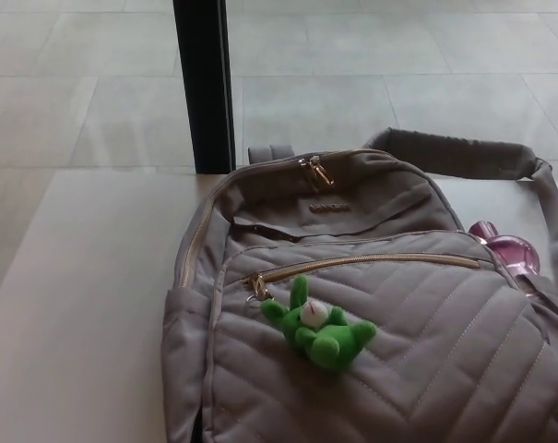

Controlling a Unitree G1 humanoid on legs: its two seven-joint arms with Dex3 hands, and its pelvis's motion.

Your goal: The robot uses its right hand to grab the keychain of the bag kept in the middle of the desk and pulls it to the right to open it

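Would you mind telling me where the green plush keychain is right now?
In the head view, the green plush keychain lies on the grey bag's front pocket, hanging from the left end of the gold zipper.

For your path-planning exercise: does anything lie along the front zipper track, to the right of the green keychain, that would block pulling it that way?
Nothing visible does. The green keychain hangs at the closed zipper's left end, and the track is bare. No hand is in view.
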